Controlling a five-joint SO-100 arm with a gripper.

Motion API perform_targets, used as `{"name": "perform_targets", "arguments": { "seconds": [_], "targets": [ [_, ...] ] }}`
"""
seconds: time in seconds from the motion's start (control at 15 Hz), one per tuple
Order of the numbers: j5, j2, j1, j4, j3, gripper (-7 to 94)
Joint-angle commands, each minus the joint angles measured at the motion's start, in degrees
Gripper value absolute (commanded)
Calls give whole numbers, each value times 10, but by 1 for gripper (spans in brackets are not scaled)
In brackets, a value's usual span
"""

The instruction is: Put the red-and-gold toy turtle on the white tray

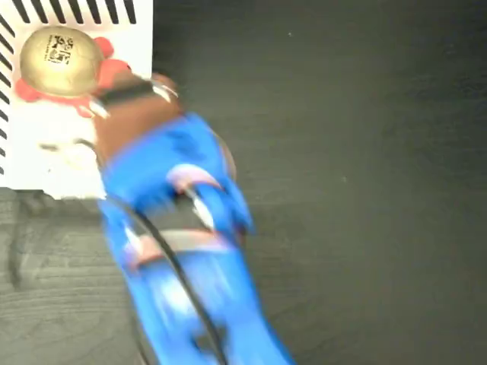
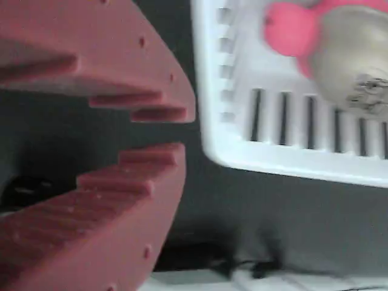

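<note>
The red-and-gold toy turtle [image 1: 61, 57] sits on the white tray [image 1: 46, 152] at the top left of the fixed view, gold shell up with its printed black logo showing. My gripper [image 1: 125, 95] hovers blurred over the tray's right edge, just right of the turtle and apart from it. In the wrist view the dark red toothed fingers [image 2: 151, 176] stand a narrow gap apart around the gripper's middle [image 2: 182, 133], with nothing between them. The turtle [image 2: 351, 60] lies at the upper right inside the tray's rim [image 2: 242, 151].
The blue arm [image 1: 190, 289] slants from the bottom centre up toward the tray, with a black cable along it. The tray lies on a dark table [image 1: 365, 190], which stretches to the right of the arm.
</note>
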Motion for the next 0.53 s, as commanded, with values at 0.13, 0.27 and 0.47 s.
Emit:
{"name": "perform_targets", "arguments": {
  "seconds": [0.13,0.27,0.47],
  "targets": [
    [-5,225,26,22,172,0],
    [-10,294,44,16,264,0],
    [-24,393,53,38,381,0]
  ]
}}
